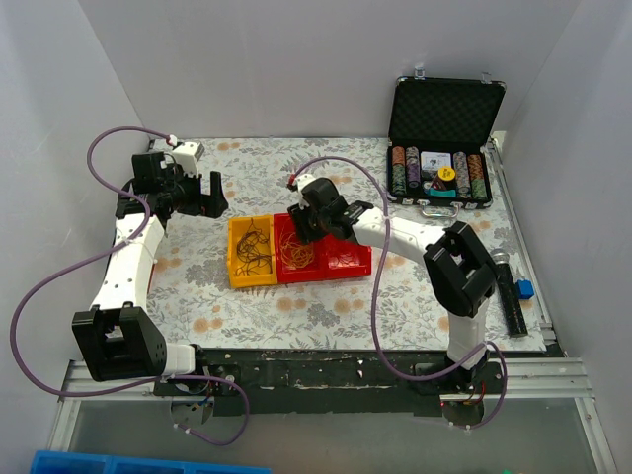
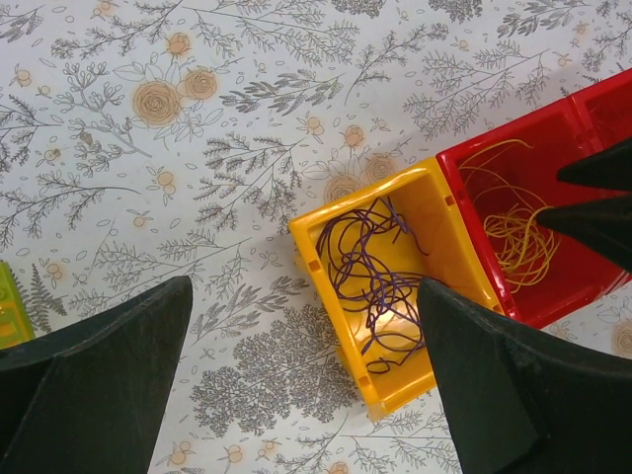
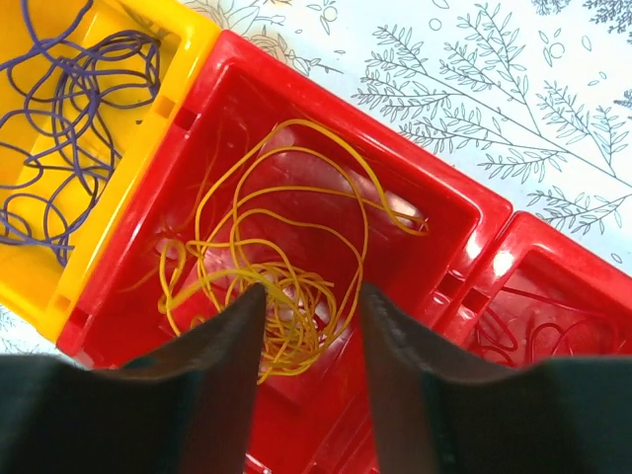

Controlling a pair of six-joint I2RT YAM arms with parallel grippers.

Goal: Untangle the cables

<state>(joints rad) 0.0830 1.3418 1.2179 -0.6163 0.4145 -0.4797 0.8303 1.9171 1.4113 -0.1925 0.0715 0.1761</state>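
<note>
Right gripper hovering over the bins, both grippers open

Three bins sit touching in a row mid-bench, running left to right: yellow bin (image 1: 237,275), middle bin (image 1: 296,279) in red, right bin (image 1: 353,265) also red. Each colour of cable is in its own bin. Purple cables (image 2: 370,267) lie in a loose tangle in the yellow bin, yellow cables (image 3: 286,247) are looped in the middle bin, and red cables (image 3: 538,336) are in the right bin, hard to see against the red plastic.

The right gripper (image 3: 311,296) points down into the middle bin with its jaws partly open. Yellow strands lie in the gap between the tips, but nothing is pinched. The left gripper (image 2: 304,286) is above the cloth (image 2: 247,118) at the yellow bin's left side, toward the far left corner. Its jaws are spread wide and hold nothing.

An open case (image 1: 446,99) of chips stands in the far right corner, well apart from the bins
</note>
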